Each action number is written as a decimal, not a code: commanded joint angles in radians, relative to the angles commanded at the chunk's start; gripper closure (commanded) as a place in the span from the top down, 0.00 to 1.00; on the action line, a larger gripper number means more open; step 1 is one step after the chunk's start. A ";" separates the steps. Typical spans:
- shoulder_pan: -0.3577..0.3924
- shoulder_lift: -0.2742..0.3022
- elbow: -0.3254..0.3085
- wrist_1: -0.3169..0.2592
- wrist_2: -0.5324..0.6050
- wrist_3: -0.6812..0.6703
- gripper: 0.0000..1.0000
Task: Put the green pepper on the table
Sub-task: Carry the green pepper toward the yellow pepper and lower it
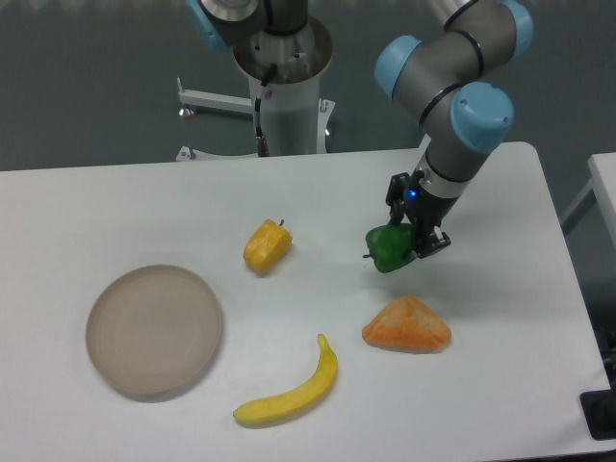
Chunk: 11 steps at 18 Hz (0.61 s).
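The green pepper (388, 247) is glossy dark green with a short stem pointing left. It hangs above the white table (144, 202), right of centre. My gripper (402, 243) is shut on it from above and from the right, with the black fingers partly hidden behind the pepper. The pepper sits above and a little left of the orange wedge.
An orange wedge-shaped piece (407, 324) lies below the gripper. A yellow-orange pepper (267, 245) lies at the table's centre, a banana (292, 390) near the front, and a round beige plate (154, 329) at the left. The robot base (284, 77) stands at the back.
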 joint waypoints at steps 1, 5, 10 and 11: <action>0.002 0.002 -0.017 0.000 -0.002 -0.008 0.42; -0.002 0.011 -0.051 -0.003 -0.006 -0.020 0.41; 0.000 0.009 -0.075 -0.002 -0.066 -0.061 0.41; 0.002 0.009 -0.075 -0.002 -0.077 -0.063 0.41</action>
